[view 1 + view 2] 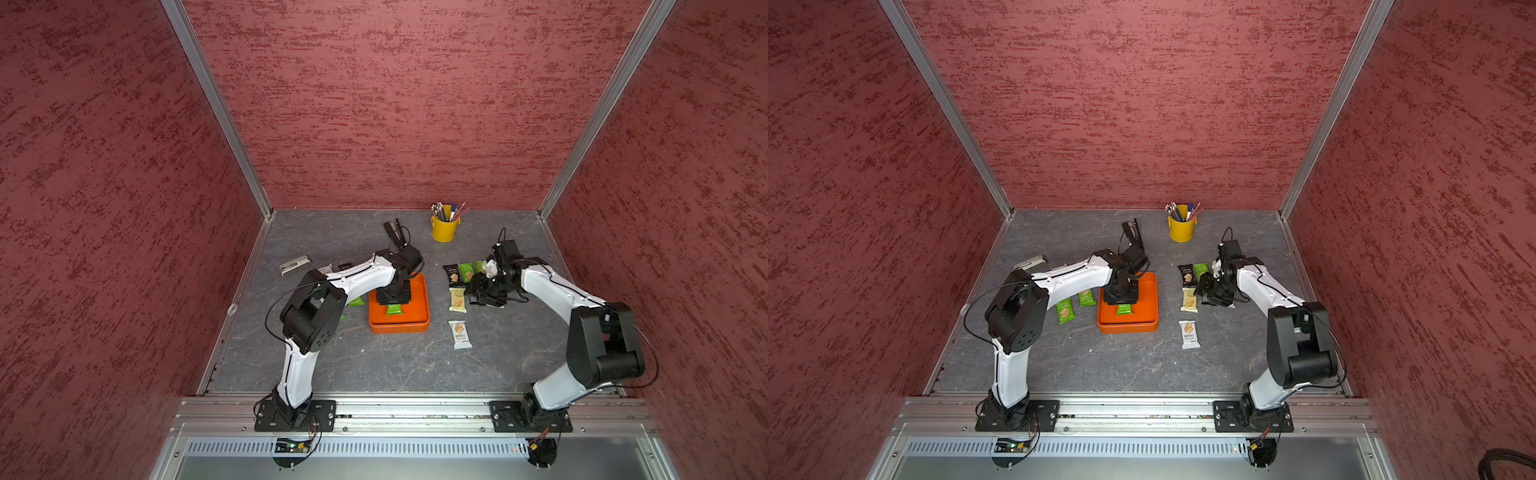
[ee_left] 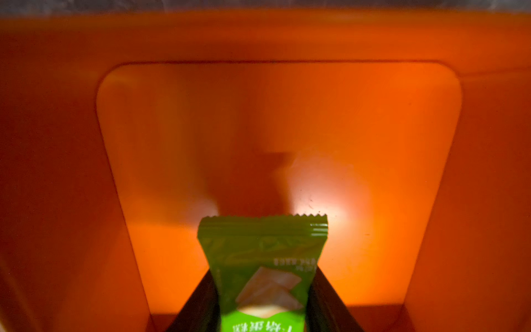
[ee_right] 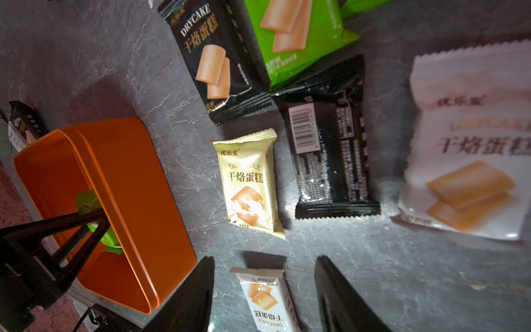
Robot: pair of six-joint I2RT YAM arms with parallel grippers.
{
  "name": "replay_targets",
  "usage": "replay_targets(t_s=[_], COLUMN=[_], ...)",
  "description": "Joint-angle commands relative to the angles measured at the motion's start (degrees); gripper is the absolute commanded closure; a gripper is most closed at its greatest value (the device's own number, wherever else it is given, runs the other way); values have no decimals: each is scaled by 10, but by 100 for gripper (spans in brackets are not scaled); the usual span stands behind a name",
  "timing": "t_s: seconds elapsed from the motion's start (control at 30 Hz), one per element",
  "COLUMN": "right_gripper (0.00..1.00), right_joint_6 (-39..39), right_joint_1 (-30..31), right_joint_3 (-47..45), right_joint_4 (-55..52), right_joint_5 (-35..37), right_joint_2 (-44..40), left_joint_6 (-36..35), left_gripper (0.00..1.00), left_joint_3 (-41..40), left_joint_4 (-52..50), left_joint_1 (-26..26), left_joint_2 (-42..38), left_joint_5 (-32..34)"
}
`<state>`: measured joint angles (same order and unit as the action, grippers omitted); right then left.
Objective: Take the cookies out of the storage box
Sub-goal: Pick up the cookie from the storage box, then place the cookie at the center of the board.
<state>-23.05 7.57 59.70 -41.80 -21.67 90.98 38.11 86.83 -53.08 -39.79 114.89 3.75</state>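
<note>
The orange storage box (image 1: 399, 328) (image 1: 1129, 328) sits mid-table. My left gripper (image 1: 392, 305) (image 2: 264, 271) reaches down into it and is shut on a green cookie packet (image 2: 263, 247) (image 1: 393, 309), its dark fingers pressing both long sides. The rest of the box floor (image 2: 359, 129) is bare. My right gripper (image 1: 478, 293) (image 3: 265, 258) hovers open, right of the box, behind a white packet (image 3: 264, 299) that lies clear of its fingers. Other cookies lie on the table: black (image 3: 218, 57), green (image 3: 290, 34), pale yellow (image 3: 247, 181), white (image 1: 460, 334), and two green (image 1: 1066, 311).
A yellow pen bucket (image 1: 444, 228) stands at the back. A grey stapler (image 1: 295, 264) lies at the far left with a couple of packets (image 1: 345, 266) beside it. Red walls close the table on three sides.
</note>
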Motion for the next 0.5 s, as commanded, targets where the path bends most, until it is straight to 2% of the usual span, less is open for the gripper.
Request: replay_targets(t_s=[0.0,0.2,0.47], right_gripper=[40,40,40], right_joint_6=[5,4,-14], right_joint_1=[-7,-6,-7], right_joint_3=[12,19,20], right_joint_4=[-2,-2,23], right_joint_5=[5,6,-8], right_joint_2=[-9,-13,-6], left_joint_6=[6,6,-6], left_gripper=[54,55,55], left_joint_3=[27,58,54], left_joint_4=[2,-4,-26], left_joint_1=[14,35,79], left_joint_2=[6,0,-40], left_joint_5=[5,-8,-3])
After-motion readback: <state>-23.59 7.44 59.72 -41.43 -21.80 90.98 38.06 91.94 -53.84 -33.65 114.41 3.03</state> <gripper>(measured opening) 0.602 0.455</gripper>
